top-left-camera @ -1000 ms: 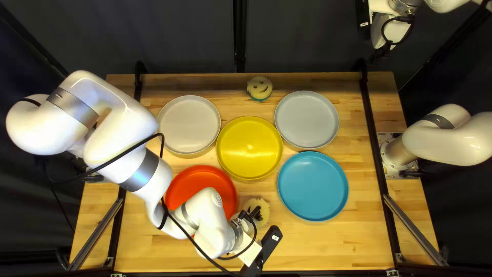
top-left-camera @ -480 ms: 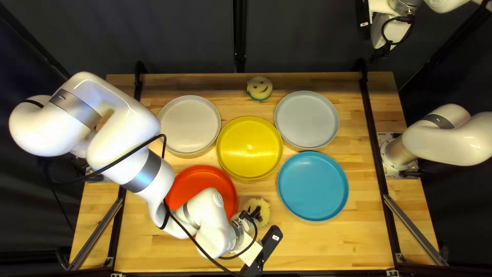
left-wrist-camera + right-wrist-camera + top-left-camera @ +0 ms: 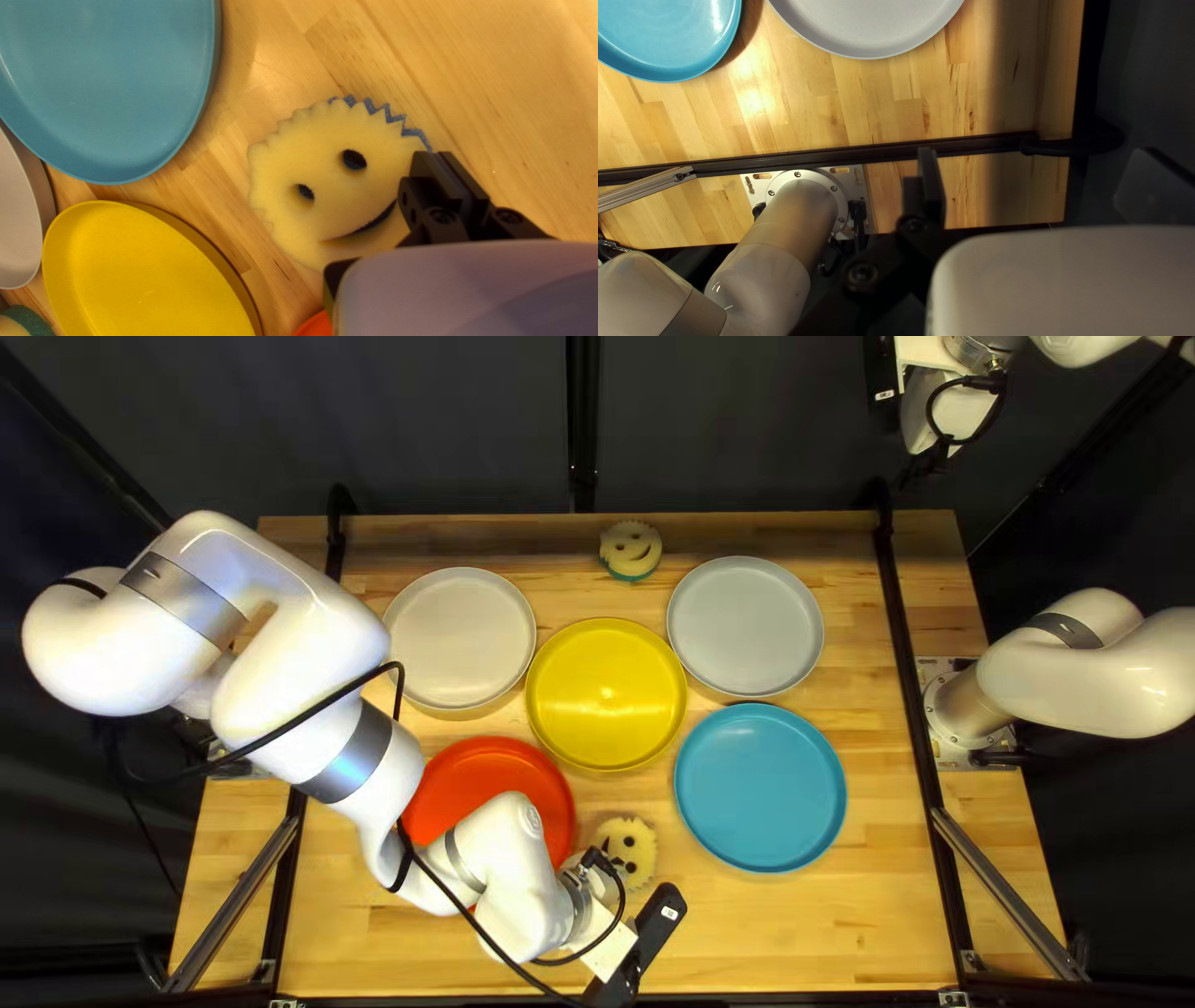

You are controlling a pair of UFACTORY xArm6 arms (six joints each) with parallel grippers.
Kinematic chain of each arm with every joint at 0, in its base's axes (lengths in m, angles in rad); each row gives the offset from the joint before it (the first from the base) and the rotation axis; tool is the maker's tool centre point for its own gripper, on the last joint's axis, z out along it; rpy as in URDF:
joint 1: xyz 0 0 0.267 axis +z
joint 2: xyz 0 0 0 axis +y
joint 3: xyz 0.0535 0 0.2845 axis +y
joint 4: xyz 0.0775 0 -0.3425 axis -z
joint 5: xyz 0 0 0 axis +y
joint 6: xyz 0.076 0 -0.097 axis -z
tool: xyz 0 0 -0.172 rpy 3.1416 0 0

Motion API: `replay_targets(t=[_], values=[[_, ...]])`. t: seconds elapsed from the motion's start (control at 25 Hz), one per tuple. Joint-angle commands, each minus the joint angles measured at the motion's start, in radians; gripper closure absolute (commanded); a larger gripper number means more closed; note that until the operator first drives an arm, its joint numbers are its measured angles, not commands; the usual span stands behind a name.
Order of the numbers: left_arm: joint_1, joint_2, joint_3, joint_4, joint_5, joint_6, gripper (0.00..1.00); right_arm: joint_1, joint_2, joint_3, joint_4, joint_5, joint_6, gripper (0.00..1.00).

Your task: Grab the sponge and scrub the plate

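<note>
Near sponge: the yellow smiley sponge (image 3: 632, 844) lies face up on the tabletop, between the red and blue plates and nearer the table's near edge than the yellow one; a zigzag blue layer shows along part of its rim.
Left gripper: (image 3: 605, 864) clenched, its two black fingers together with nothing between them; in the left wrist view they overlap the near sponge's edge, but whether they touch it I cannot tell.
Left arm: (image 3: 349, 759) reaches across from the table's left edge, bent over part of the red plate.
Red plate: (image 3: 479, 774) beside the near sponge, partly hidden by the left arm.
Yellow plate: (image 3: 606, 695) in the middle of the group, beyond the near sponge.
Blue plate: (image 3: 759, 787) to the right of the near sponge in the top left view, apart from it.
Off-white plate: (image 3: 458, 637) beyond the red plate, beside the yellow plate.
Grey plate: (image 3: 745, 625) beyond the blue plate, on the yellow plate's other side.
Far sponge: (image 3: 630, 548) another yellow smiley, with a green layer, near the table's far edge.
Right gripper: (image 3: 924, 463) raised near the table's right edge, released, its visible finger standing wide, grasping nothing.
</note>
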Motion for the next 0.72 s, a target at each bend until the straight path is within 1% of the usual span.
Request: replay_targets(t=[0.04, 0.6, 0.72], values=[[0.000, 0.000, 0.000, 0.000, 0.000, 0.000, 0.00, 0.000, 0.000, 0.000, 0.000, 0.000, 0.000, 0.00], [0.000, -0.001, 0.004, 0.007, -0.003, -0.011, 0.00, 0.000, 0.000, 0.000, 0.000, 0.000, 0.000, 0.00], [0.001, 0.007, -0.007, 0.010, 0.005, -0.014, 0.00, 0.000, 0.000, 0.000, 0.000, 0.000, 0.000, 0.00]])
